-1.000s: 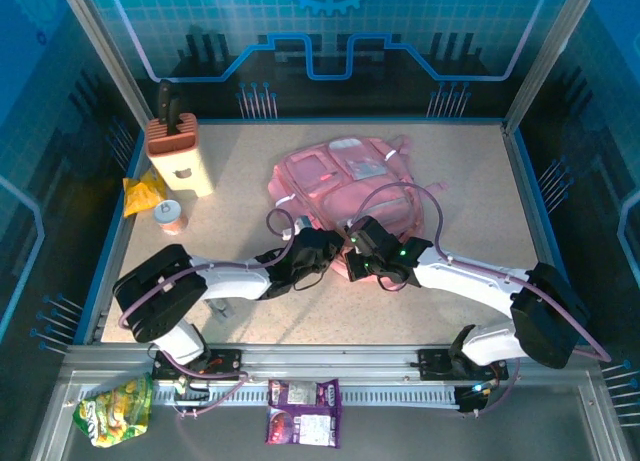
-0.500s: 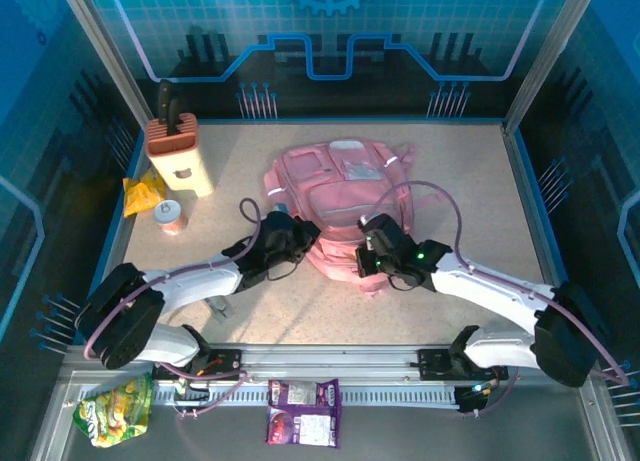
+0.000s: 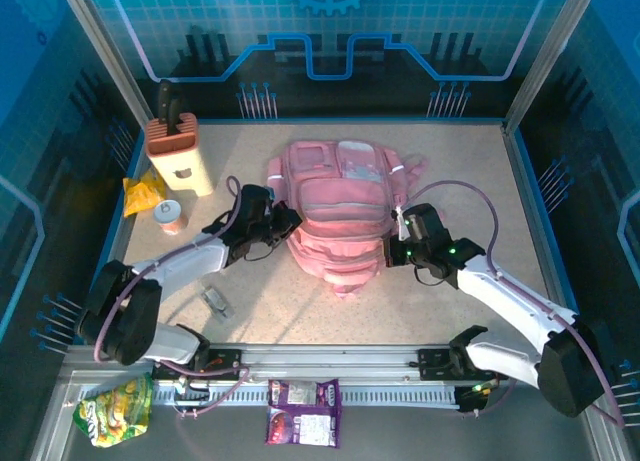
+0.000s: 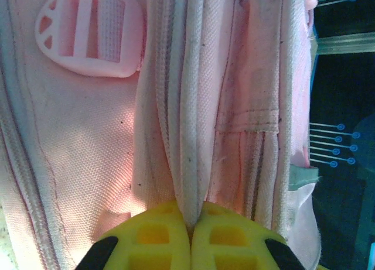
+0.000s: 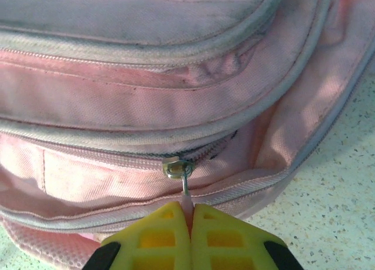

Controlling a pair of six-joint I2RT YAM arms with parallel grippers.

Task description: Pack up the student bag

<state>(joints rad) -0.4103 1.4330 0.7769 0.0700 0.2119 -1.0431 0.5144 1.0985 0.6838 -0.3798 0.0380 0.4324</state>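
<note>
The student bag [image 3: 340,206] is lying flat in the middle of the table [image 3: 470,171], with an arm reaching in at each side. The left gripper [image 4: 190,222] is pinching a pale ridge of piping [image 4: 186,135] on the bag's left edge. Its yellow fingers are pressing together on the fabric, near a pink plastic buckle [image 4: 89,40]. The right gripper [image 5: 190,217] is gripping the pink zip tab [image 5: 186,201] hanging from a metal slider [image 5: 174,167] at the bag's right side — its fingers are meeting with the tab between them. A knife block [image 3: 180,156] is standing well apart at the far left corner — a yellow packet [image 3: 145,193] and a small jar [image 3: 172,217] are sitting just beside it.
</note>
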